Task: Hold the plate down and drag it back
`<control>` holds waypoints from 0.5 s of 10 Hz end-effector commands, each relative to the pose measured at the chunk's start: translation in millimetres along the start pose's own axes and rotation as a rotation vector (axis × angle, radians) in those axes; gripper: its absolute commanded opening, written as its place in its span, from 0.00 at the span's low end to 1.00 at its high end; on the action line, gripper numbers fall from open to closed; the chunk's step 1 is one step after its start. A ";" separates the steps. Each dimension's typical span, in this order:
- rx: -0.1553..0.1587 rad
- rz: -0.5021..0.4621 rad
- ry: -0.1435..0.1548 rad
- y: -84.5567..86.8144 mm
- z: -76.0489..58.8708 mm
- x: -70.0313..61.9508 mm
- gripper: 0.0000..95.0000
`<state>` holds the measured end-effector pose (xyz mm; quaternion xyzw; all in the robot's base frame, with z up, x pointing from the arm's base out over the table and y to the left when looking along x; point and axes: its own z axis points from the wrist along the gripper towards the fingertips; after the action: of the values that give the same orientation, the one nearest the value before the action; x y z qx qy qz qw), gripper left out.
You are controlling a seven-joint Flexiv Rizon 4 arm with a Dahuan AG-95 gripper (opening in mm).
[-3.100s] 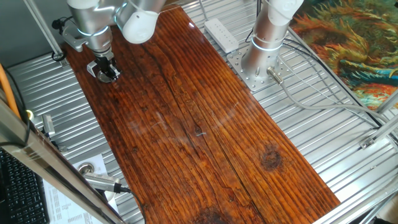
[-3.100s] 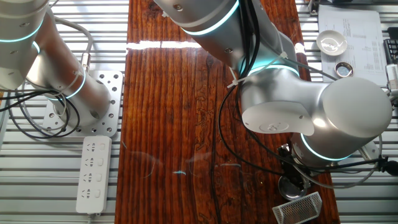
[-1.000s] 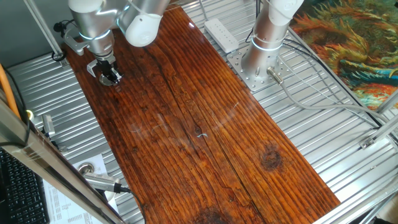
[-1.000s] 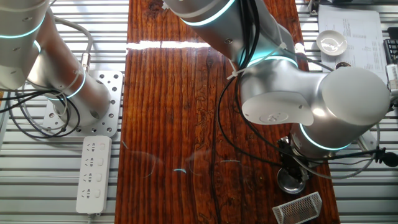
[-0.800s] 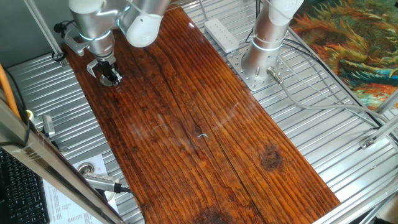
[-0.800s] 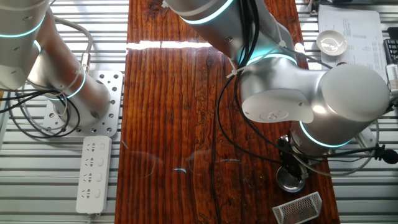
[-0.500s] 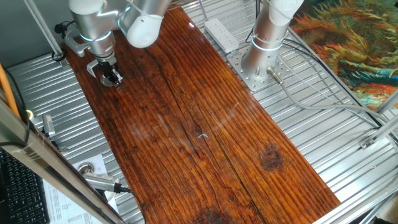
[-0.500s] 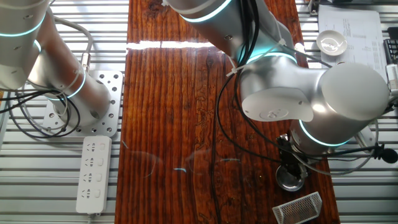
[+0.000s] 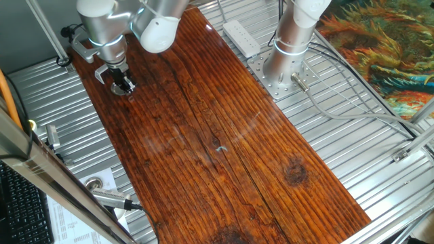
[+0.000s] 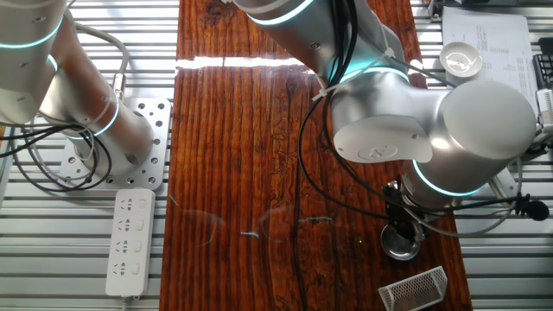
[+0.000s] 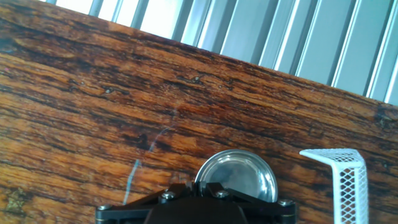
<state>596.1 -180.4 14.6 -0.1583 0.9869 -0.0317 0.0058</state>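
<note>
The plate (image 11: 236,176) is a small round metal disc with a shiny rim, lying flat on the wooden board (image 11: 93,124). In the hand view it sits just ahead of my gripper (image 11: 198,189), whose jaws are closed together and overlap the plate's near rim. In the other fixed view the gripper (image 10: 400,231) stands upright on the plate (image 10: 400,248), pressing its tip onto it. In one fixed view the gripper (image 9: 123,86) is at the board's far left corner and partly hides the plate.
A white mesh bracket (image 11: 346,180) lies just right of the plate, also seen in the other fixed view (image 10: 415,289). The board's edge and slatted metal table (image 11: 261,31) are close. A power strip (image 10: 130,242), a second arm's base (image 9: 285,68) and a small white bowl (image 10: 460,59) stand off the board.
My gripper and the plate under it have slid a little across the board, away from the mesh bracket and the board's edge.
</note>
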 end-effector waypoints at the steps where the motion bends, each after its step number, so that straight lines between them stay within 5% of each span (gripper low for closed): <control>1: 0.001 0.004 -0.002 1.9 0.0 0.6 0.00; 5: 0.001 0.013 -0.003 10.0 -0.7 1.1 0.00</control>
<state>591.7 -169.4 14.3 -0.1515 0.9879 -0.0313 0.0077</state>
